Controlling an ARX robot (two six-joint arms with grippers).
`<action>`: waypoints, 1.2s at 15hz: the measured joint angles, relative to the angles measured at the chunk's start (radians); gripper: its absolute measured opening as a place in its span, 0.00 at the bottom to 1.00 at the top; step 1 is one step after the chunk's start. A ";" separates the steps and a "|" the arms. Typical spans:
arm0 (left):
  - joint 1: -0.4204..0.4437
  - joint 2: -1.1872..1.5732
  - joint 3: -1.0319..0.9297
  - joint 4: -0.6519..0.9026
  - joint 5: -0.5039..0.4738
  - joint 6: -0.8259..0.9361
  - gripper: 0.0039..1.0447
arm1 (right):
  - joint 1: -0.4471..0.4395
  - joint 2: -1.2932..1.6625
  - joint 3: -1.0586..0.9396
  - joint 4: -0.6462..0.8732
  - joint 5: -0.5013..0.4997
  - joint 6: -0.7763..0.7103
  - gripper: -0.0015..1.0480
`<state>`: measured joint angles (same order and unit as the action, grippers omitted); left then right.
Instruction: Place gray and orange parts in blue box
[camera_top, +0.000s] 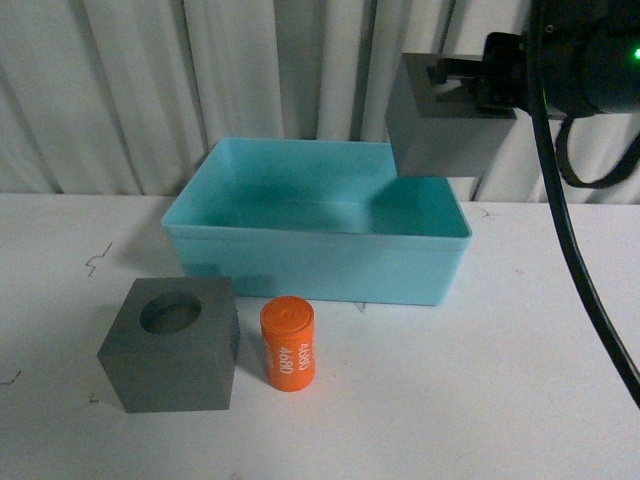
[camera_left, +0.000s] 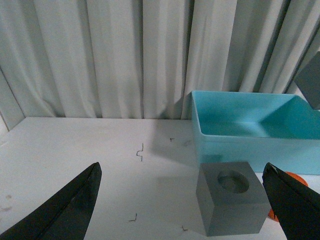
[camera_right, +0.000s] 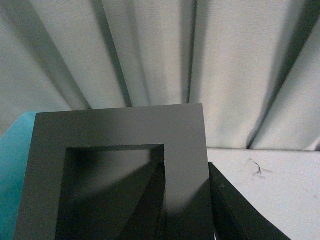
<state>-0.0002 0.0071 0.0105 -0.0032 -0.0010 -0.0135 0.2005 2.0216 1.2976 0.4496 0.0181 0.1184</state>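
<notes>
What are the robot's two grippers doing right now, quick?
Left gripper: open, holding nothing.
Right gripper: closed on the gray cube with the rectangular hole, lifted in the air.

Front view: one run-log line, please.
right jaws: hold rectangular-hole cube aloft; left jaws: open; round-hole cube, orange cylinder: on table; blue box: empty

1. Blue box (camera_top: 300, 232) lies open from above; rectangular-hole cube (camera_top: 440, 135) hangs over its 1 o'clock corner.
2. Round-hole cube (camera_top: 170, 350) at 7 o'clock, orange cylinder (camera_top: 288, 345) at 6, narrow gap between.
3. Table (camera_top: 500, 380) free at 4 o'clock; black cable (camera_top: 575, 250) crosses at 3.
</notes>
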 joint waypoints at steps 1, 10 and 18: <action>0.000 0.000 0.000 0.000 0.000 0.000 0.94 | 0.006 0.016 0.023 -0.013 0.002 0.005 0.18; 0.000 0.000 0.000 0.000 0.000 0.000 0.94 | 0.070 0.269 0.237 -0.169 0.102 0.075 0.18; 0.000 0.000 0.000 0.000 0.001 0.000 0.94 | 0.093 0.286 0.305 -0.150 0.228 0.100 0.77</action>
<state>-0.0002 0.0071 0.0105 -0.0032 -0.0002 -0.0135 0.2932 2.3074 1.6024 0.2993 0.2459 0.2180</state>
